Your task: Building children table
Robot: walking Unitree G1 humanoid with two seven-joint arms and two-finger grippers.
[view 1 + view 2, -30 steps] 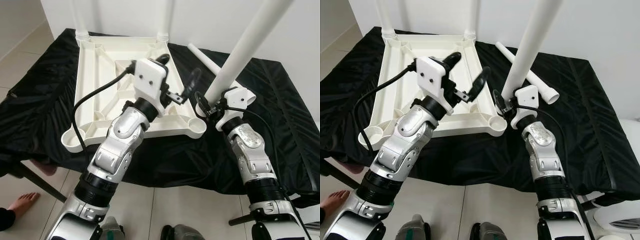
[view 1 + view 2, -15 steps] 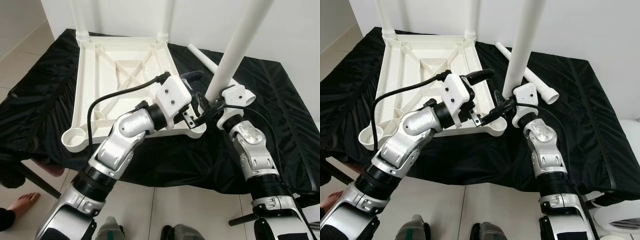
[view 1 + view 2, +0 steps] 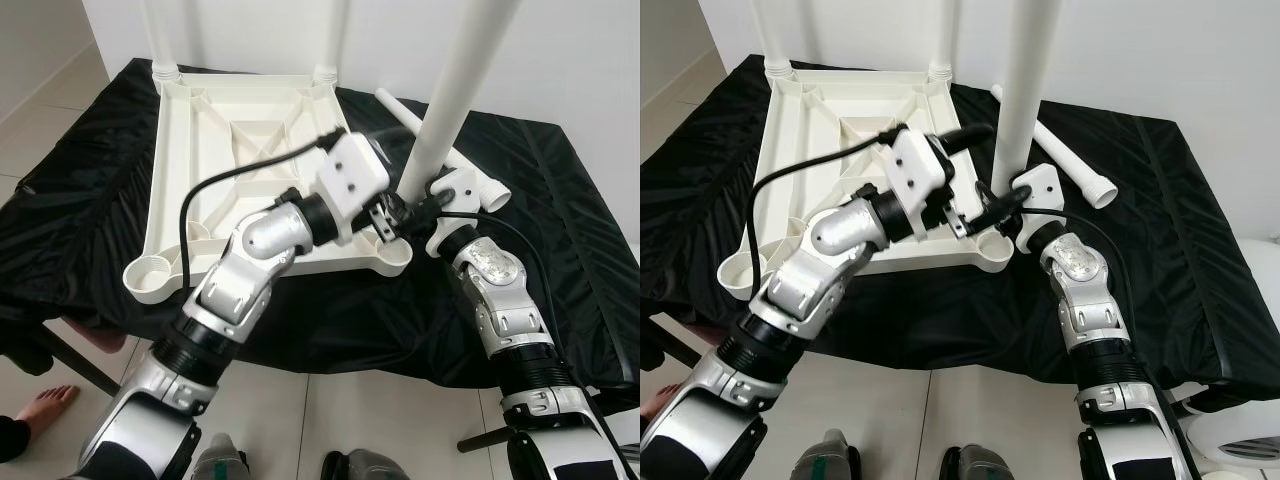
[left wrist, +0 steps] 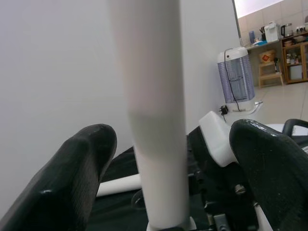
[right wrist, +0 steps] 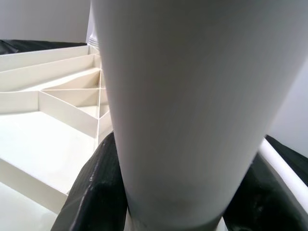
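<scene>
While the white leg (image 3: 455, 95) is clamped by the right hand (image 3: 408, 208), the left hand (image 3: 385, 200) is held apart around it.

Both our arms reach forward and meet at the near right corner of the table.

Our left arm bends at the elbow and crosses toward the right, its wrist turned so the left gripper (image 3: 392, 212) points at our right one; its two black fingers (image 4: 72, 178) stand spread wide, one on each side of the white leg (image 4: 154, 120), not touching it. Our right arm rises straight from below, forearm upright, and the right gripper (image 3: 1002, 198) has its fingers (image 5: 96, 187) clamped round the base of that leg.
</scene>
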